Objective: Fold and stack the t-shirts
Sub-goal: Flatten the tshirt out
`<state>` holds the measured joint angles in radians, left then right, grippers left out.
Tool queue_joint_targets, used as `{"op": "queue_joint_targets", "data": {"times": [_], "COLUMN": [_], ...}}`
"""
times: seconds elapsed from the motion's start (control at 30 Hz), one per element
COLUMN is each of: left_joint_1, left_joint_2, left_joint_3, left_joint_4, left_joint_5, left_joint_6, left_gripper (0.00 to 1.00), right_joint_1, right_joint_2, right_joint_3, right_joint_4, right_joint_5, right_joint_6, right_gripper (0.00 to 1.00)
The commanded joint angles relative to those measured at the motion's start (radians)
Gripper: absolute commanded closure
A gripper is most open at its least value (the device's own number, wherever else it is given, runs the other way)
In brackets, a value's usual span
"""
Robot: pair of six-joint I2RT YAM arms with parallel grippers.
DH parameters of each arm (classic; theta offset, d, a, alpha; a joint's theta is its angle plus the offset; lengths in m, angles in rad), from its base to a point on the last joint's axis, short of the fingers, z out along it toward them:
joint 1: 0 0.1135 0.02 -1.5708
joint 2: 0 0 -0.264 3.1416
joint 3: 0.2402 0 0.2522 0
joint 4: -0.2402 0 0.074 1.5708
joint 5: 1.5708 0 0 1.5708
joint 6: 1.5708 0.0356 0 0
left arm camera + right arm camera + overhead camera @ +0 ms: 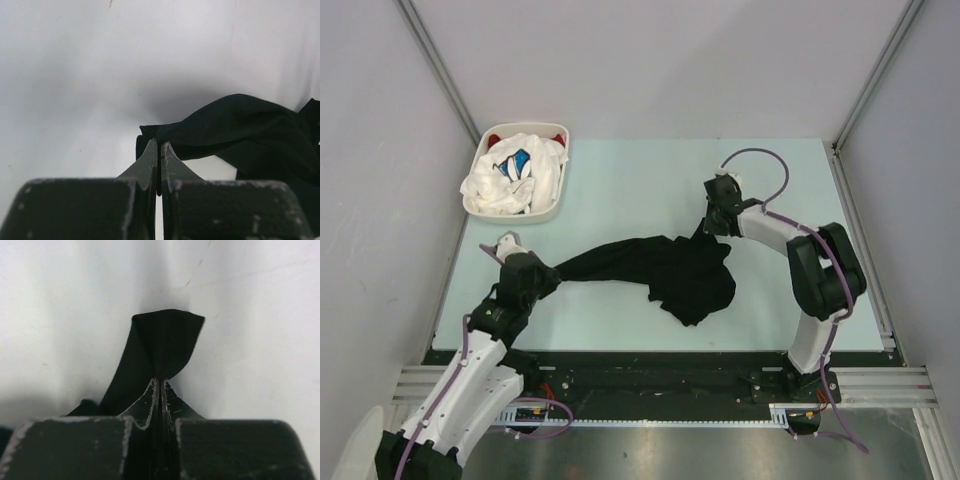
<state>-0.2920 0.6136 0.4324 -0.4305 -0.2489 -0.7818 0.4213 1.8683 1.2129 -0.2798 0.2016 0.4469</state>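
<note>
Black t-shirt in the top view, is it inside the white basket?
No, the black t-shirt is stretched between the left tool and the right tool, well apart from the white basket.

We see the right gripper [159, 386] at 6 o'clock, its two dark fingers [145, 409] pressed together with only a thin slit between them. They pinch a fold of the black tee [162, 347]. From the tips the cloth rises toward 12 o'clock as a flap, with a nearly level top edge and a pointed corner at 1 o'clock. A band of the same cloth runs down toward 8 o'clock and passes behind the gripper body. Around it lies the pale table [260, 340], with a soft shadow at 8 o'clock and a few faint scratches [189, 283] near 1 o'clock.
</note>
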Motion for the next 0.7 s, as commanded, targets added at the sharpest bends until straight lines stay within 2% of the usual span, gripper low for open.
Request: {"op": "queue_joint_targets", "data": {"times": [0.0,0.03,0.27,0.47,0.57,0.6,0.67], "left_joint_1": [0.008,0.007,0.008,0.008,0.008,0.008,0.008], "left_joint_2": [0.008,0.009,0.052,0.129,0.152,0.156,0.156], "left_joint_3": [0.161,0.183,0.363,0.659,0.833,0.915,0.983], "left_joint_4": [0.036,0.035,0.038,0.001,-0.040,-0.051,-0.062], "left_joint_5": [0.014,0.022,0.094,0.166,0.207,0.226,0.291], "left_joint_6": [0.052,0.073,0.157,0.240,0.276,0.292,0.308], "left_gripper": [1.00,1.00,1.00,1.00,1.00,1.00,1.00], "right_joint_1": [-0.006,-0.004,0.011,0.098,0.226,0.316,0.428], "right_joint_2": [-0.253,-0.324,-0.480,-0.613,-0.647,-0.678,-0.719], "right_joint_3": [0.091,0.121,0.278,0.407,0.525,0.543,0.553], "right_joint_4": [0.022,0.015,-0.084,-0.071,-0.094,-0.079,0.037], "right_joint_5": [0.188,0.220,0.321,0.462,0.580,0.625,0.781], "right_joint_6": [-0.065,-0.094,-0.204,-0.312,-0.393,-0.486,-0.603], "right_gripper": [1.00,1.00,1.00,1.00,1.00,1.00,1.00]}}
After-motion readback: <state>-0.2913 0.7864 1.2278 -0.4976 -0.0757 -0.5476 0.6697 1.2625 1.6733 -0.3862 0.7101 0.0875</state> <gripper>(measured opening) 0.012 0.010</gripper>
